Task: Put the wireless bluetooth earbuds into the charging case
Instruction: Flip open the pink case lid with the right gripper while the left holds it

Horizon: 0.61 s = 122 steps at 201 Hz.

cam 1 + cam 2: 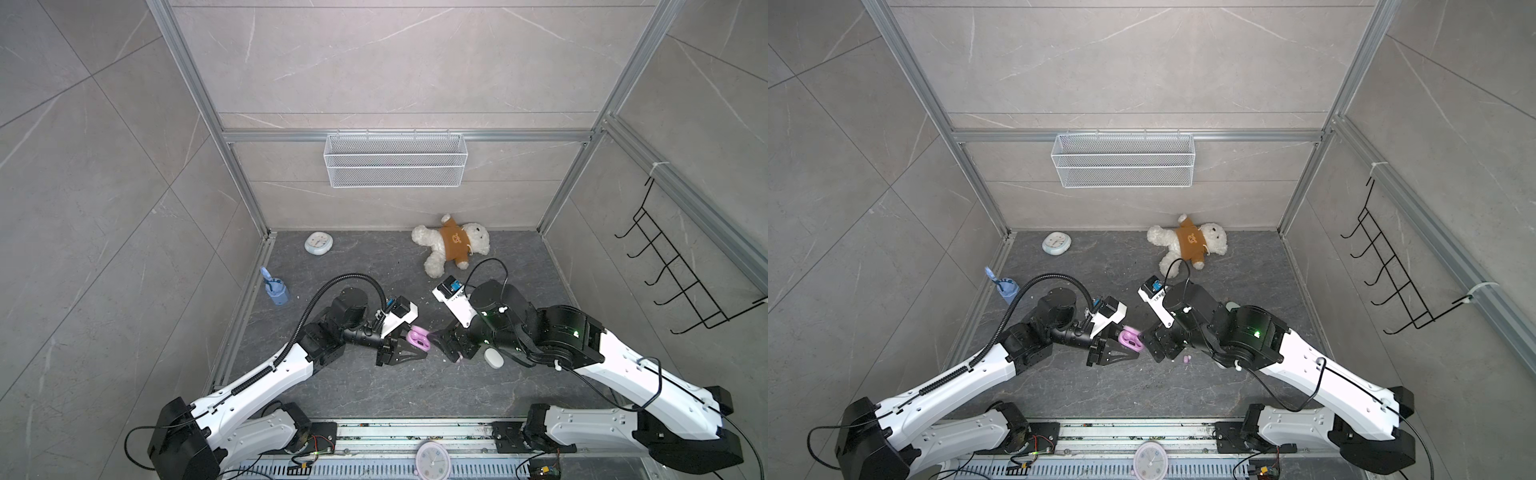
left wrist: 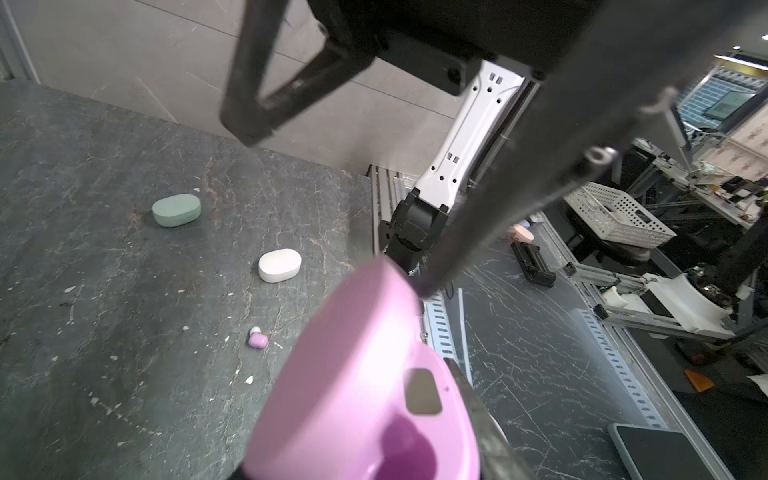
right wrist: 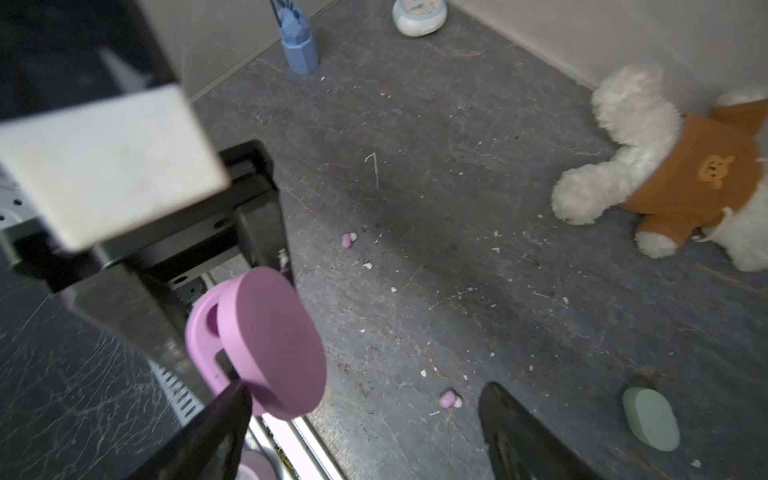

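Counter point(image 1: 374, 386) in both top views, left tool point(image 1: 417, 341) clamped on open pink case point(image 1: 419, 335), right tool point(image 1: 445, 347) just beside it, left wrist view, earbud point(image 2: 258, 340) on counter, right wrist view, right tool spread wide, two earbuds point(image 3: 348, 240) point(image 3: 450, 400) apart.

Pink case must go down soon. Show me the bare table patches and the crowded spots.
Bare: the front strip along the rail; the back middle between clock and teddy. Crowded: the centre, around the held pink case, a pink bud and the white case, with the mint case close by.
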Each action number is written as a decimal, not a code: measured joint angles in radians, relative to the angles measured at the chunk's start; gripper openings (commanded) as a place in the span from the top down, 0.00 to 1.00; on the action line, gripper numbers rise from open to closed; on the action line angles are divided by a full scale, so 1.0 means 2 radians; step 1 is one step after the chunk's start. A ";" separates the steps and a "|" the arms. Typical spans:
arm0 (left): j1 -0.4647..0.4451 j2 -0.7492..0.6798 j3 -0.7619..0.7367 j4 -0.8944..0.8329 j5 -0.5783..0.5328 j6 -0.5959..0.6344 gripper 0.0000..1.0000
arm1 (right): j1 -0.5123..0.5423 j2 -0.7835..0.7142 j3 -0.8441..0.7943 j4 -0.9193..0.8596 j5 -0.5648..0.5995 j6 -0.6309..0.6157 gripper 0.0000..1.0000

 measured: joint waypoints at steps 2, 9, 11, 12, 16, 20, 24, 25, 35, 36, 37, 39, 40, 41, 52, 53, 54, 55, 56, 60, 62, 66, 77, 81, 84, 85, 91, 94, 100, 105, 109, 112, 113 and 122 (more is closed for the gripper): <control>-0.001 0.000 0.000 0.000 0.002 0.000 0.64 | -0.002 0.000 0.001 0.000 0.002 0.001 0.12; -0.003 -0.002 0.001 0.000 0.004 0.000 0.64 | -0.006 0.000 0.003 0.000 0.009 0.003 0.12; -0.003 -0.002 0.001 0.000 0.004 0.000 0.64 | -0.007 0.000 0.003 0.000 0.011 0.003 0.12; -0.004 -0.002 0.001 0.001 0.004 0.000 0.64 | -0.007 0.000 0.003 0.000 0.012 0.003 0.12; -0.005 -0.004 0.002 0.000 0.006 0.000 0.64 | -0.009 0.000 0.004 0.000 0.014 0.005 0.12; -0.006 -0.005 0.002 0.001 0.006 0.000 0.64 | -0.010 0.000 0.004 0.000 0.017 0.007 0.12; -0.006 -0.006 0.003 0.000 0.006 0.000 0.64 | -0.010 0.000 0.005 0.000 0.019 0.007 0.12; -0.006 -0.006 0.003 0.000 0.006 0.000 0.64 | -0.010 0.000 0.005 0.000 0.019 0.008 0.12; -0.007 -0.007 0.005 0.000 0.006 0.000 0.64 | -0.010 0.001 0.007 0.000 0.020 0.010 0.11; -0.007 -0.007 0.005 0.001 0.006 0.000 0.64 | -0.010 0.002 0.007 0.000 0.020 0.010 0.11; -0.007 -0.007 0.005 0.001 0.006 0.000 0.64 | -0.010 0.002 0.007 0.000 0.020 0.010 0.11; -0.007 -0.007 0.006 0.000 0.006 0.000 0.64 | -0.010 0.002 0.007 0.000 0.020 0.010 0.11; -0.007 -0.007 0.006 0.000 0.006 0.000 0.64 | -0.010 0.002 0.007 0.000 0.020 0.011 0.11; -0.007 -0.007 0.006 0.000 0.006 0.000 0.64 | -0.010 0.002 0.007 0.000 0.020 0.011 0.11; -0.007 -0.007 0.007 0.001 0.006 0.000 0.64 | -0.010 0.002 0.009 -0.001 0.021 0.012 0.10; -0.007 -0.007 0.008 0.001 0.006 0.000 0.64 | -0.010 0.002 0.009 -0.001 0.021 0.012 0.10; -0.007 -0.007 0.008 0.001 0.006 0.000 0.64 | -0.010 0.002 0.009 -0.001 0.021 0.012 0.10; -0.007 -0.007 0.008 0.001 0.006 0.000 0.64 | -0.010 0.002 0.010 -0.001 0.021 0.012 0.10; -0.007 -0.007 0.008 0.001 0.006 0.000 0.64 | -0.010 0.002 0.010 -0.001 0.021 0.012 0.09; -0.007 -0.008 0.008 0.001 0.006 0.000 0.65 | -0.010 0.002 0.010 0.000 0.021 0.012 0.09; -0.007 -0.008 0.008 0.001 0.006 0.000 0.65 | -0.010 0.002 0.010 0.000 0.020 0.013 0.08; -0.007 -0.008 0.008 0.001 0.006 0.000 0.65 | -0.010 0.002 0.011 -0.001 0.019 0.013 0.08; -0.007 -0.008 0.008 0.000 0.005 0.000 0.65 | -0.010 0.001 0.014 0.000 0.015 0.018 0.06; -0.007 -0.008 0.008 0.001 0.004 0.000 0.65 | -0.010 0.001 0.015 0.000 0.013 0.020 0.06; -0.007 -0.008 0.008 0.001 0.003 0.000 0.65 | -0.010 0.001 0.016 0.000 0.011 0.022 0.06; -0.007 -0.008 0.008 0.001 0.003 0.000 0.65 | -0.010 0.001 0.016 0.000 0.010 0.022 0.06; -0.007 -0.009 0.008 0.001 0.001 0.000 0.65 | -0.010 -0.001 0.017 -0.001 0.006 0.027 0.05; -0.007 -0.010 0.008 0.001 0.000 0.000 0.65 | -0.010 -0.002 0.017 -0.001 0.004 0.030 0.04; -0.007 -0.011 0.007 0.002 -0.004 -0.001 0.65 | -0.010 -0.004 0.017 -0.001 0.000 0.035 0.04; -0.007 -0.014 0.005 0.005 -0.008 -0.001 0.65 | -0.010 -0.006 0.017 -0.001 -0.005 0.042 0.03; -0.007 -0.016 0.003 0.006 -0.011 -0.001 0.65 | -0.010 -0.009 0.017 -0.002 -0.008 0.050 0.02; -0.007 -0.018 0.001 0.008 -0.012 -0.002 0.65 | -0.010 -0.010 0.017 -0.002 -0.010 0.053 0.02; -0.007 -0.019 0.000 0.009 -0.013 -0.002 0.65 | -0.010 -0.011 0.017 -0.002 -0.011 0.055 0.01; -0.007 -0.025 -0.007 0.015 -0.021 -0.005 0.65 | -0.012 -0.018 0.014 -0.003 -0.017 0.071 0.01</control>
